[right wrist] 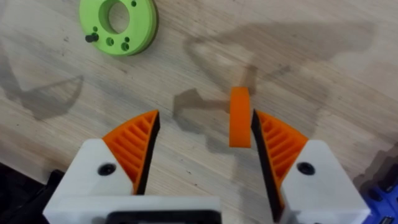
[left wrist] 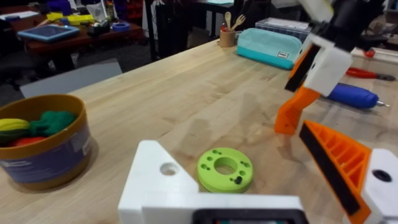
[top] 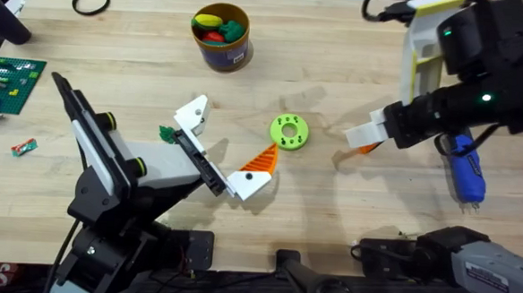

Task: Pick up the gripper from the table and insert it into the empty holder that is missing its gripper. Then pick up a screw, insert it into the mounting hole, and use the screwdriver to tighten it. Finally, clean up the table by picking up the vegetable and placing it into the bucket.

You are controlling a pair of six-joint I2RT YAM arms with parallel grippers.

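Both pairs of jaws stand wide apart. From the right wrist view, the right gripper (right wrist: 202,146) hangs over bare wood with an orange piece (right wrist: 240,117) touching the inner face of one ribbed pad, the other pad well clear of it; whether that piece is stuck to the pad or merely leaning there I cannot tell. In the overhead view the left gripper (top: 227,154) sits at centre frame, low over the table (top: 338,52), one white finger pointing toward upper left and the orange-padded one toward the green disc (top: 289,131), which lies just right of centre with a small dark screw in one of its holes. The bucket (top: 220,38) sits at upper centre, already holding coloured toy food, and a small green vegetable (top: 166,133) lies just left of the left gripper. A blue screwdriver (top: 464,171) rests at right, under the right arm. My read is that the work is somewhere in the gripper-part or screw stage, with cleanup not yet done. Next, I'd judge, the right jaws must close squarely on the orange piece without tipping it.
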